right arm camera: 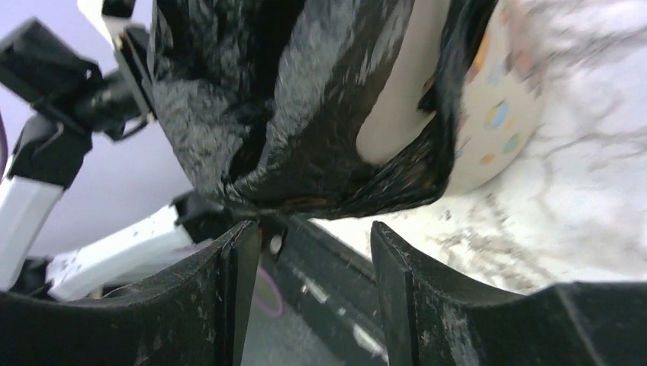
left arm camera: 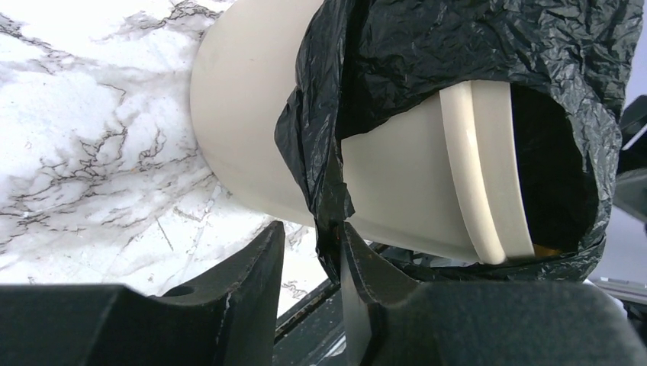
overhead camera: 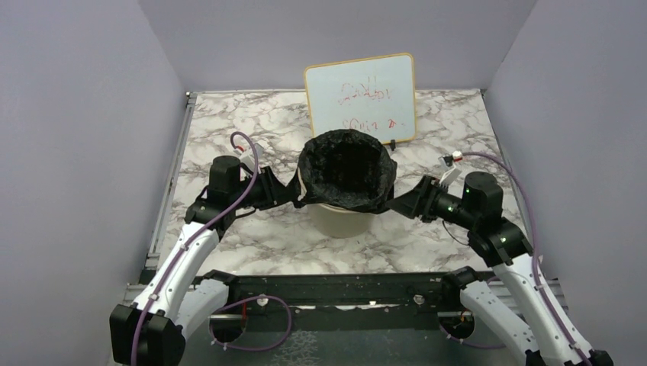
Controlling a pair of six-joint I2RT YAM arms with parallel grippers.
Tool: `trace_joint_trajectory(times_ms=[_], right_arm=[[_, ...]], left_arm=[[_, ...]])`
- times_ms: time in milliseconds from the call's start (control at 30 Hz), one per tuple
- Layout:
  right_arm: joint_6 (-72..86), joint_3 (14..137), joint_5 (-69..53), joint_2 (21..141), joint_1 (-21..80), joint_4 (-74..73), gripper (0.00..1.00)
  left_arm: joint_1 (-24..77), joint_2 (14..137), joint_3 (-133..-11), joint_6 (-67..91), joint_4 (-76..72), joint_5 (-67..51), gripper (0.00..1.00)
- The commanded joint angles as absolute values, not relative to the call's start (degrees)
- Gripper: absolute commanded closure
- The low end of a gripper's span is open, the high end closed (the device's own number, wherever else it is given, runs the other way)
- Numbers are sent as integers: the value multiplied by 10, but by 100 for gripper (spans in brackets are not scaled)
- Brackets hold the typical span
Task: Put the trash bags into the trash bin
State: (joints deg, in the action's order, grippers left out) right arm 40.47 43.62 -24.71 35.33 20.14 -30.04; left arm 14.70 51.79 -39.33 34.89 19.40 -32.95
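Observation:
The cream trash bin (overhead camera: pixel 341 221) stands mid-table with a glossy black trash bag (overhead camera: pixel 347 164) lining it and folded out over its rim. My left gripper (overhead camera: pixel 294 197) is at the bin's left side, jaws open. In the left wrist view a hanging fold of the bag (left arm camera: pixel 328 191) lies against one finger of that gripper (left arm camera: pixel 311 229), and the bin wall (left arm camera: pixel 244 99) is bare below. My right gripper (overhead camera: pixel 393 204) sits at the bin's right side. In the right wrist view it (right arm camera: pixel 313 229) is open, the bag (right arm camera: pixel 305 114) just beyond its tips and nothing between them.
A whiteboard (overhead camera: pixel 360 99) with red writing leans behind the bin. Grey walls close in the marble table (overhead camera: pixel 252 244) on the left, right and back. A black rail (overhead camera: pixel 343 290) runs along the near edge between the arm bases.

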Motion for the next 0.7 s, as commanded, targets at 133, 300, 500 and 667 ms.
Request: trace_joint_trajectory(times_ms=[133, 300, 500, 667], right_arm=[[424, 397, -387, 357, 201, -239, 36], [446, 415, -271, 376, 201, -248, 36], [465, 422, -161, 369, 201, -201, 39], [557, 393, -254, 423, 201, -94, 44]], left_arm=[[147, 507, -382, 377, 165, -324, 65], [147, 506, -384, 379, 161, -335, 65], [147, 507, -381, 391, 158, -341, 69], [147, 500, -380, 394, 158, -341, 69]])
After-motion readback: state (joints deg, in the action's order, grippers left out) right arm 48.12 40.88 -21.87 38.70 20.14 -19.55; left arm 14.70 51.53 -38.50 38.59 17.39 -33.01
